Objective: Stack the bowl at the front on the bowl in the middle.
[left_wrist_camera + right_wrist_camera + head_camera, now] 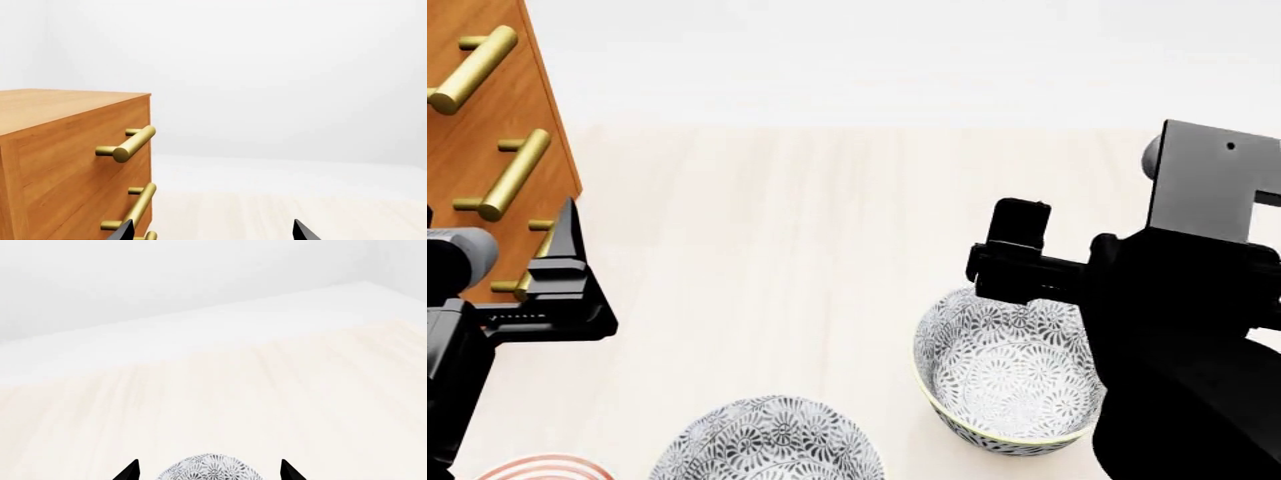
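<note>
Plain white walls (280, 75) around me, no windows or markings in sight. Pale cream wood-grain surface (801, 250) spreads ahead, meeting white band at far edge. On my left, orange-brown wooden drawer cabinet (60, 165), flat top, visible grain. Brass bar handles (130, 144) stacked one above another down cabinet front. Light soft, even, nearly shadowless; cabinet side slightly darker than top
</note>
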You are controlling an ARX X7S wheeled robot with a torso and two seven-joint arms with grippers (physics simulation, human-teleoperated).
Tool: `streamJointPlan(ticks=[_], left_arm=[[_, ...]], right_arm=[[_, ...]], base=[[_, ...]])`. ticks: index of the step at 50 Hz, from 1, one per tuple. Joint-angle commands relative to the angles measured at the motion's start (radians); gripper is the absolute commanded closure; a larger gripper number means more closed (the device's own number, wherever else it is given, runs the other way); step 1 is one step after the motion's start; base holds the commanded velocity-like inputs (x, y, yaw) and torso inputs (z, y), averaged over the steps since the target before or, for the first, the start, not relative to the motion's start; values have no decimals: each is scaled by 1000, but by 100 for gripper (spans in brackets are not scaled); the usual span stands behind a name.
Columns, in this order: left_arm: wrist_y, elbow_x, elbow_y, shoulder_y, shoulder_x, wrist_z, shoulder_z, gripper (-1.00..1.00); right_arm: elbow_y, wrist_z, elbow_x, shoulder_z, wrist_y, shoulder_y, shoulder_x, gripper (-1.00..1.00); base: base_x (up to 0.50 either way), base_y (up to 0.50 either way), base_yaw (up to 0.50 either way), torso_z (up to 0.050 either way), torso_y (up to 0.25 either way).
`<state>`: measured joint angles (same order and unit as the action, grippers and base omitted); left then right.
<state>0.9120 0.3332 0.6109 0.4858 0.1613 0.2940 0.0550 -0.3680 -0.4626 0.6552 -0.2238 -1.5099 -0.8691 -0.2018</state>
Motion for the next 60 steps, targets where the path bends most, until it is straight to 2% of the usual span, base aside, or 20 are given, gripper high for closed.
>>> streamJointPlan(ticks=[1,16,17,18,19,47,60], left_arm=[[-3,8,-2,1,4,6,7,-100],[-2,18,6,-5,12,15,10,-100],[-2,18,5,-5,13,15,11,-100],[-2,15,1,1,14,15,20,-100],[-1,15,2,1,15,16,20,-100],[-8,29,8,-4,29,31,31,-100],[-16,34,-2,-4,35,35,37,-100]], right_arm=[[287,-214,303,-52,-53,-151,-78,-100],[589,-213,301,-70,-9,-221,-140,-100],[598,-210,293,-62,5,-221,-146,-100],[748,-81,219,47,106,-190,-188,-100],[774,-66,210,63,118,-196,-193,-100],[908,18,166,161,181,-188,-207,-100],[1023,102,133,204,266,-189,-210,-100]], base=[[0,0,0,0,0],[0,0,0,0,0],[0,0,0,0,0],[0,0,0,0,0],[0,0,0,0,0],[0,0,0,0,0],[0,0,0,0,0]])
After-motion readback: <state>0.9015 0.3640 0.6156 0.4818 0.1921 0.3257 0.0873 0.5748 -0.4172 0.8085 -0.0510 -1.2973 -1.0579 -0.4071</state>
